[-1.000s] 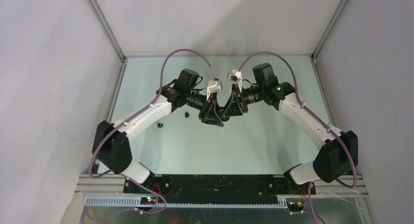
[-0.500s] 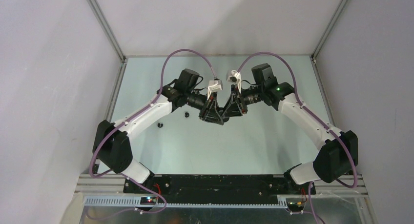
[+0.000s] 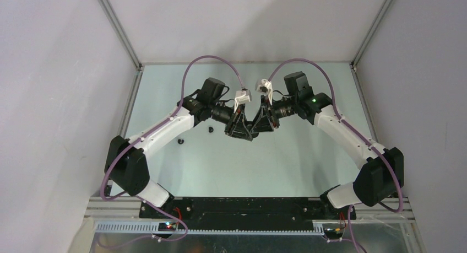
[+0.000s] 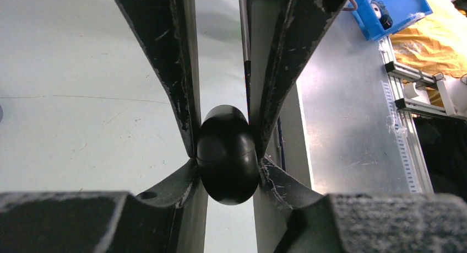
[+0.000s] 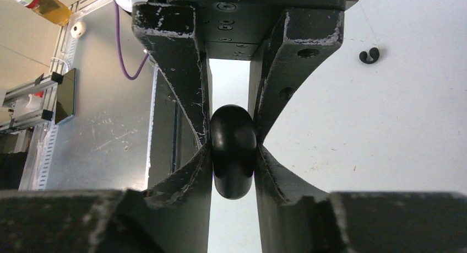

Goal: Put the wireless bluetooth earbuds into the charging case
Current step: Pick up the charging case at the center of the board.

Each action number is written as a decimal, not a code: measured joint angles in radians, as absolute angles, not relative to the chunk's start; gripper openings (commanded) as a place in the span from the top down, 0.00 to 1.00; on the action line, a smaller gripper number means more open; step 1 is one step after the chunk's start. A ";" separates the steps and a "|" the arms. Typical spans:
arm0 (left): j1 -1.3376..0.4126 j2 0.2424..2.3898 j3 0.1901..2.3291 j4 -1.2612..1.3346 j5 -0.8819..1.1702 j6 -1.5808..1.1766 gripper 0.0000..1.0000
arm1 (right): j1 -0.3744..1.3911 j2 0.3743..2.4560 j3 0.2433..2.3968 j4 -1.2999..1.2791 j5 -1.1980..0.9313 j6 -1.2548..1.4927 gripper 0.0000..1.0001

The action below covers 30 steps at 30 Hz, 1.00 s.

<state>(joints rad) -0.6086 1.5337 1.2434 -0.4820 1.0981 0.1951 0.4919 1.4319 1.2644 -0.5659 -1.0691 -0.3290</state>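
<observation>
A glossy black, egg-shaped charging case (image 4: 227, 176) with a seam round its middle is held above the table where my two grippers meet. My left gripper (image 3: 242, 133) is shut on it (image 4: 227, 156). My right gripper (image 3: 259, 127) is opening to let go of the same case (image 5: 233, 170) from the opposite side (image 5: 233, 151). The lid looks closed. Two black earbuds (image 3: 210, 129) (image 3: 180, 141) lie on the table left of the grippers. One black earbud (image 5: 369, 55) also shows in the right wrist view. The purple earbuds are out of view.
The pale green table (image 3: 286, 159) has metal frame rails at its left (image 3: 132, 98) and right (image 3: 360, 93) edges. The arm bases stand on a black plate (image 3: 248, 206) at the near edge.
Both grippers, joined on the case, have stayed in place. The earbuds on the table have not moved.
</observation>
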 measured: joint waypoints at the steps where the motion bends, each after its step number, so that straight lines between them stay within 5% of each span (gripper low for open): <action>1: -0.609 1.534 1.243 -0.481 1.098 0.195 0.91 | 0.490 1.432 1.264 -0.566 -1.074 -0.329 0.60; 9: -0.609 1.534 1.245 -0.480 1.099 0.194 0.91 | 0.444 1.432 1.264 -0.564 -1.166 -0.317 0.49; 30: -0.609 1.526 1.246 -0.490 1.122 0.210 0.91 | 0.430 1.466 1.264 -0.651 -1.249 -0.434 0.56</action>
<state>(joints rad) -0.6094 1.5261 1.2457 -0.4904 1.1217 0.2104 0.4297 1.4658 1.2644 -0.6506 -1.2488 -0.4343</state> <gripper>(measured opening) 0.339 0.469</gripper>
